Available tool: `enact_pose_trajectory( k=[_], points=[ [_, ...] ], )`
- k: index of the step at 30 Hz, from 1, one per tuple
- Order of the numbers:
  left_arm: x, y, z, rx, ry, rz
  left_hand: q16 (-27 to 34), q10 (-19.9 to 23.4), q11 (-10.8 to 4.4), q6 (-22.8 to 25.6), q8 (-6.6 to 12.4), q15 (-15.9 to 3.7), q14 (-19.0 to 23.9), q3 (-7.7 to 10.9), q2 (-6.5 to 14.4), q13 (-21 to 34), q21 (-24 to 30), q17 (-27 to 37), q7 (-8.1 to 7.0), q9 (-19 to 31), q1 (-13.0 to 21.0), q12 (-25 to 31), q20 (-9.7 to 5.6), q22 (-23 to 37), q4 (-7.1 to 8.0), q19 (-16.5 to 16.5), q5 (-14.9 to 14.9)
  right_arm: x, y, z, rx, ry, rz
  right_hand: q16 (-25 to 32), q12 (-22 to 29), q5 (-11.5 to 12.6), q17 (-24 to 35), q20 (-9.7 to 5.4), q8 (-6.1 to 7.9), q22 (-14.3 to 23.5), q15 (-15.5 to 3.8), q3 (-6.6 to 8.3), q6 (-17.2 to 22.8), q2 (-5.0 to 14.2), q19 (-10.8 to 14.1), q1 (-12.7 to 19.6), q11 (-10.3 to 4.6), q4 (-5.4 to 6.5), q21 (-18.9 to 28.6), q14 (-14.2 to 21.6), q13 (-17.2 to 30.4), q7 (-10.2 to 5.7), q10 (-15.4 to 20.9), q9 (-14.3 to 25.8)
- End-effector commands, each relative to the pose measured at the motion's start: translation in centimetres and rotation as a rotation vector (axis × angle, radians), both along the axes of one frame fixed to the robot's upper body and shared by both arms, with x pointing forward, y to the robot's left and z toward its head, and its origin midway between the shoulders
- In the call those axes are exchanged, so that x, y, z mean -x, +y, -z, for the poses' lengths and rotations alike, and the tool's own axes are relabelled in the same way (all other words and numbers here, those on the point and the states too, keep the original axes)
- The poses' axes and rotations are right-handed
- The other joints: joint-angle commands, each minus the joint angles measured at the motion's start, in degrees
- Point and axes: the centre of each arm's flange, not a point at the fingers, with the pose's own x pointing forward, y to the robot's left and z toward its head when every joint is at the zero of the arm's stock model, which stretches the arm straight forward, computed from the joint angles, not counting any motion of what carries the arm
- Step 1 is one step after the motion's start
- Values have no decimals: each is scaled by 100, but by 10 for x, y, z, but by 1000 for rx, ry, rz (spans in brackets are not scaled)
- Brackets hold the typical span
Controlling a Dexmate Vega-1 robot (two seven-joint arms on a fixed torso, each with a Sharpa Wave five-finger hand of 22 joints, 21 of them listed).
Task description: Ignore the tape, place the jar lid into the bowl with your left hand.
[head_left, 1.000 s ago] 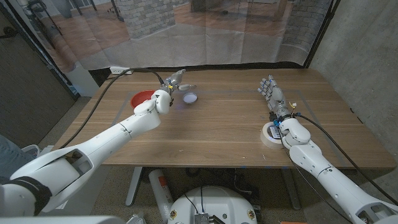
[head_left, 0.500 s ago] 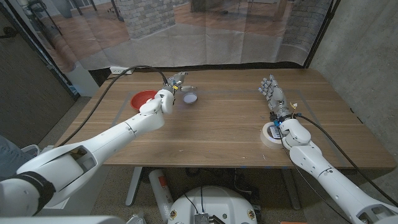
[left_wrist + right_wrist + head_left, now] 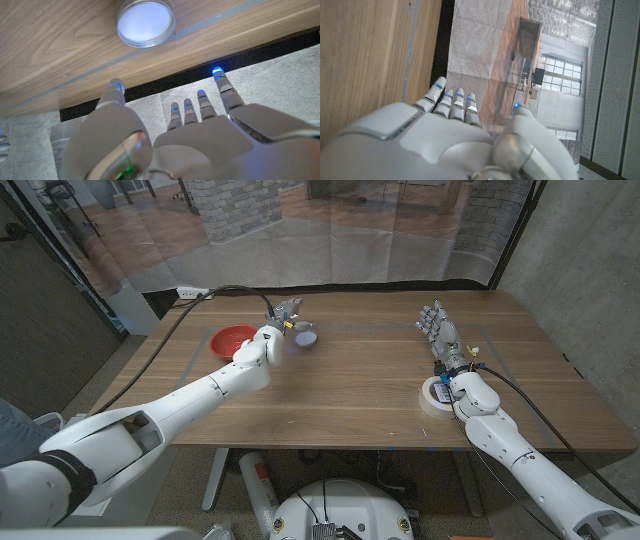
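Observation:
The jar lid (image 3: 306, 337) is a white disc with a metal rim, lying on the wooden table toward the far side; in the left wrist view the jar lid (image 3: 145, 23) lies just beyond my fingertips. My left hand (image 3: 286, 314) hovers over the table right beside the lid, fingers spread and holding nothing. The red bowl (image 3: 232, 340) stands to the left of the lid and hand. My right hand (image 3: 440, 332) stands at the right side of the table with fingers straight and together, empty.
A roll of white tape (image 3: 436, 394) lies beside my right wrist near the table's right front. A black cable (image 3: 190, 305) runs along the far left of the table. Behind the table's far edge hangs an opaque sheet printed with a room scene (image 3: 340, 240).
My left hand has lowered slightly, staying beside the lid. The lid, bowl, tape and right hand have not moved.

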Motion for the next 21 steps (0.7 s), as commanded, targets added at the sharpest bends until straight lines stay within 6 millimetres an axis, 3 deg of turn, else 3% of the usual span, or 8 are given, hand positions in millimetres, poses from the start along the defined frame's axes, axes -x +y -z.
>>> enact_pose_trajectory(
  k=[1,21],
  points=[
    [-4,-10,10,-79,-28,-51,43,59,-28,73,4,-16,63,-22,2,17,-23,20,-13,16,83,21,-3,10,11,74,-35,0,1,0,-5,0,-3,14,8,-7,-3,18,34,18,13,8,18,47,49,16,14,-13,-45,41,28,-21,33,29],
    [-16,-13,20,-73,15,-51,55,134,-114,134,-14,-119,176,12,75,20,-12,27,-20,17,191,26,-8,15,9,243,-43,0,0,-2,1,3,-2,10,9,-9,-2,35,31,19,10,1,15,54,86,8,39,-24,-91,40,29,-12,41,30]
  ],
)
